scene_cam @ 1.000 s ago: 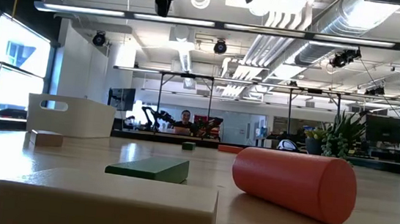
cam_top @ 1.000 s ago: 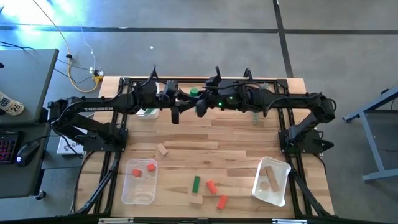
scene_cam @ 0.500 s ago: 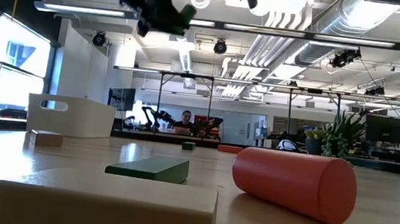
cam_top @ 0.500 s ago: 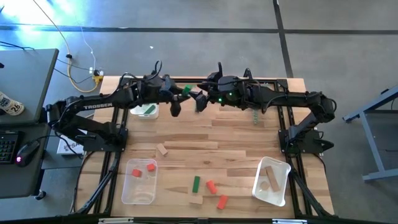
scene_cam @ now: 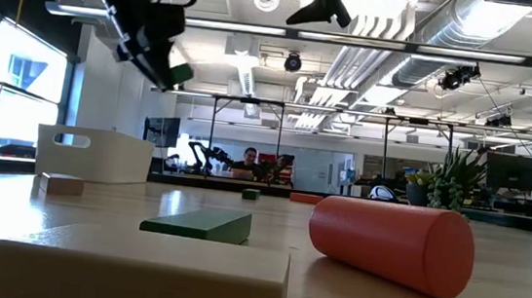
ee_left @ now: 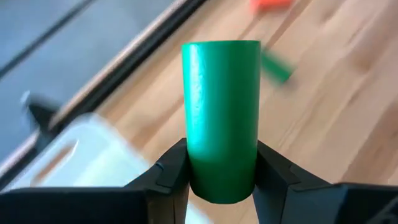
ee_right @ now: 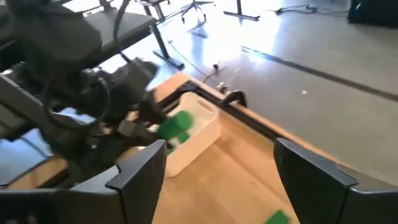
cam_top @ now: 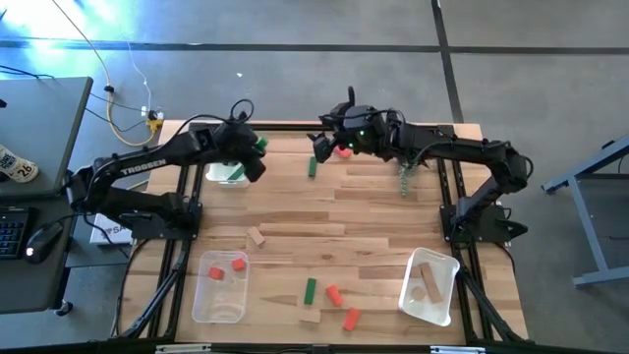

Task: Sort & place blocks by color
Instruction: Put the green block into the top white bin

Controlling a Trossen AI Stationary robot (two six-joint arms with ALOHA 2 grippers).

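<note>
A green cylinder block (ee_left: 221, 106) is in my left gripper (cam_top: 255, 150), which is shut on it high above the table's far left. It hangs close to the white tray (cam_top: 218, 180), where a green piece (cam_top: 236, 173) lies. My right gripper (cam_top: 319, 148) hangs open and empty over the far middle, above a green bar (cam_top: 313, 165) and a red block (cam_top: 344, 150) on the wood. In the right wrist view the open fingers (ee_right: 140, 177) frame the cylinder (ee_right: 176, 124) and that tray (ee_right: 198, 132). My left gripper pinches the cylinder's lower end (ee_left: 221, 177) between its two fingers, one on each round side. The rest of the cylinder sticks out past the fingertips. It is lifted clear of the table and the tray, and in the low view it shows at the tip of the down-slanting gripper (scene_cam: 177, 72).
A clear tray (cam_top: 200, 295) at the near left holds red blocks; a tray (cam_top: 447, 295) at the near right holds tan ones. Loose tan (cam_top: 257, 236), green (cam_top: 310, 289), red (cam_top: 333, 295) and other blocks lie near the front. A small plant (cam_top: 403, 182) stands at the far right.
The two grippers met over the far middle with the green cylinder between them. My right gripper has let go of it and stayed near the far middle. My left gripper has carried the cylinder toward the table's left edge, to the white tray.
</note>
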